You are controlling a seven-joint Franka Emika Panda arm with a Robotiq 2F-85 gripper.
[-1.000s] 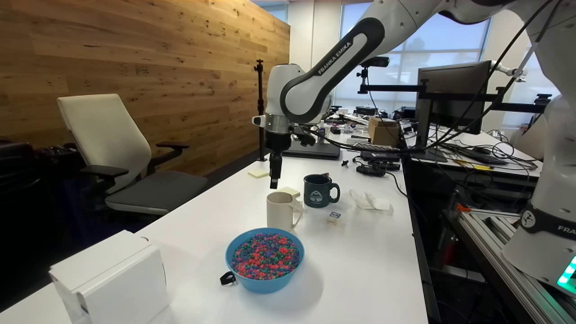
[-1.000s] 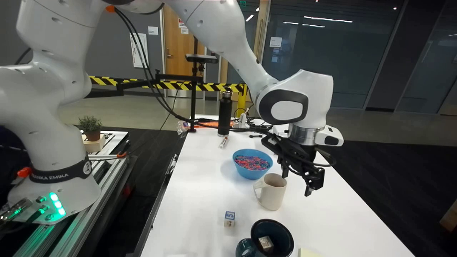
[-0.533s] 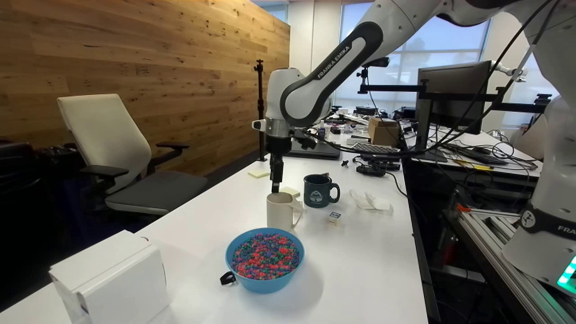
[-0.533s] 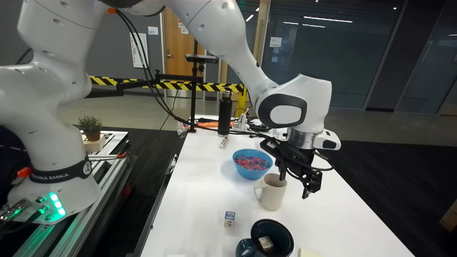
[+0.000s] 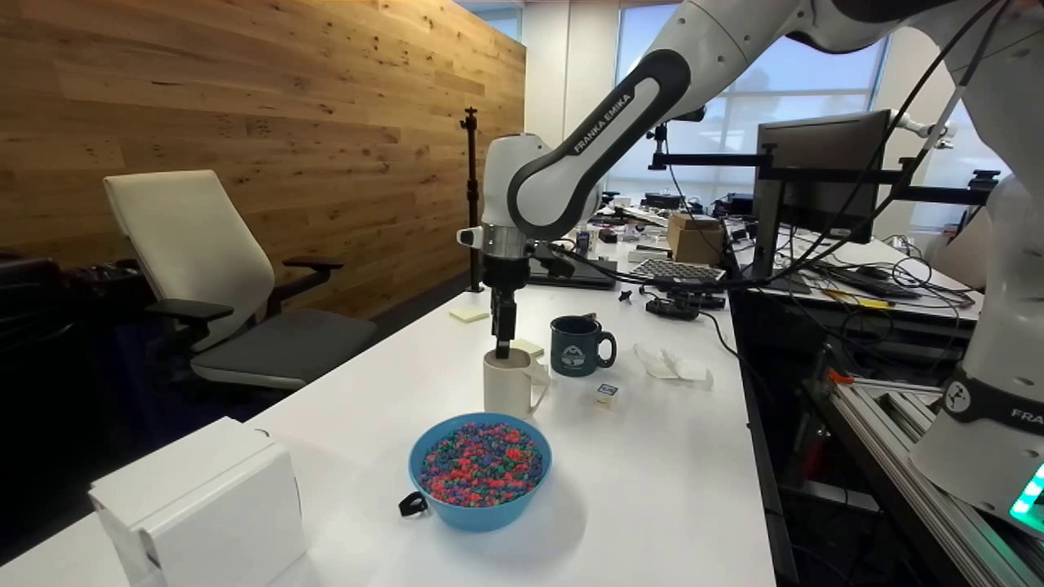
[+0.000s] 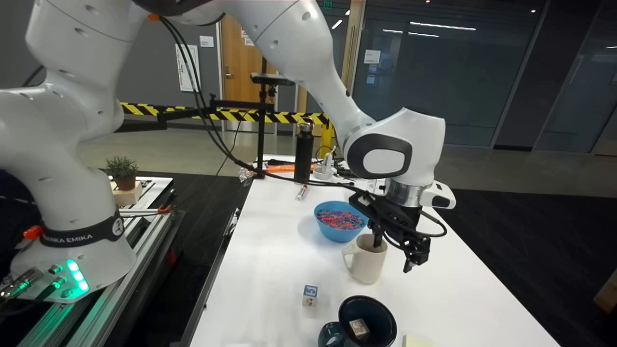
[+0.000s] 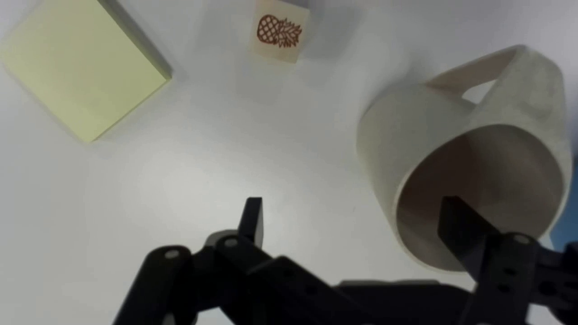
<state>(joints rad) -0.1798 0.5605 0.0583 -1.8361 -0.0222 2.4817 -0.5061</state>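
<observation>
Claw (image 7: 353,199) lower, fingers spread, nothing grasped.
It sinks toward the cream mug (image 7: 460,158) (three o'clock in the wrist view), one finger (image 7: 464,230) now at its mouth, so the wall seems straddled.

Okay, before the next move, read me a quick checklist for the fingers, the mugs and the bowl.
1. Fingers spread: ok, a wide gap lies between them.
2. Cream mug upright: ok in both exterior views.
3. Fingers astride the cream mug's wall: ok, one at its mouth, the other outside.
4. Fingers clear of its rim: cannot tell whether they touch.
5. Cream mug apart from the blue bowl: ok, a gap lies between them.
6. Dark mug empty: not ok, a block lies inside.
</observation>
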